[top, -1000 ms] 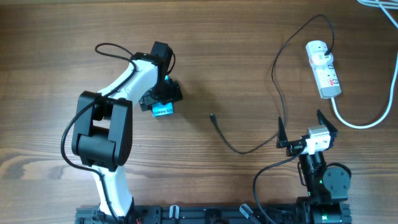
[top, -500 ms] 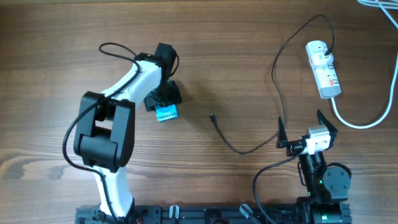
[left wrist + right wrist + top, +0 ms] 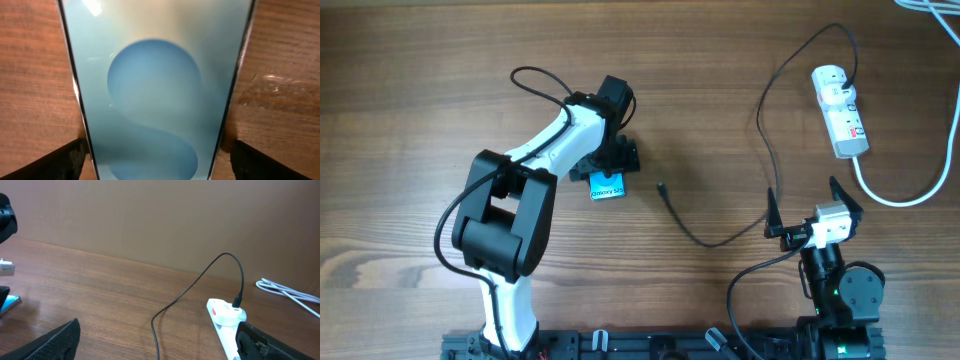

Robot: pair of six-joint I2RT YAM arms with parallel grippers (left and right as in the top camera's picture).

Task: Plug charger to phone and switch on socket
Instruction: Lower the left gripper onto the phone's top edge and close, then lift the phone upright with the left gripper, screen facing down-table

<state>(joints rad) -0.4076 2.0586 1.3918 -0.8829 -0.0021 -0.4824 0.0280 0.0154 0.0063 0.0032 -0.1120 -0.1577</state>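
Note:
The phone (image 3: pixel 608 186) lies flat on the wooden table, blue screen up, and fills the left wrist view (image 3: pixel 157 85). My left gripper (image 3: pixel 614 165) (image 3: pixel 157 152) is open astride it, one finger beside each long edge, with slivers of wood showing between. The charger, a thin black cable (image 3: pixel 765 110) (image 3: pixel 200 282), runs from its white plug head (image 3: pixel 827 76) in the socket (image 3: pixel 842 115) (image 3: pixel 225 320) down to its free tip (image 3: pixel 661 186), a short way right of the phone. My right gripper (image 3: pixel 808 207) (image 3: pixel 160 345) stands open and empty at the front right.
A thick white cord (image 3: pixel 910 195) curves from the socket toward the right table edge. More white cable (image 3: pixel 932 15) (image 3: pixel 287 292) lies at the far right corner. The black charger cable loops across the table between the two arms.
My left arm has swung to the right and the phone has slid with it, closer to the cable tip. The right arm has not moved.

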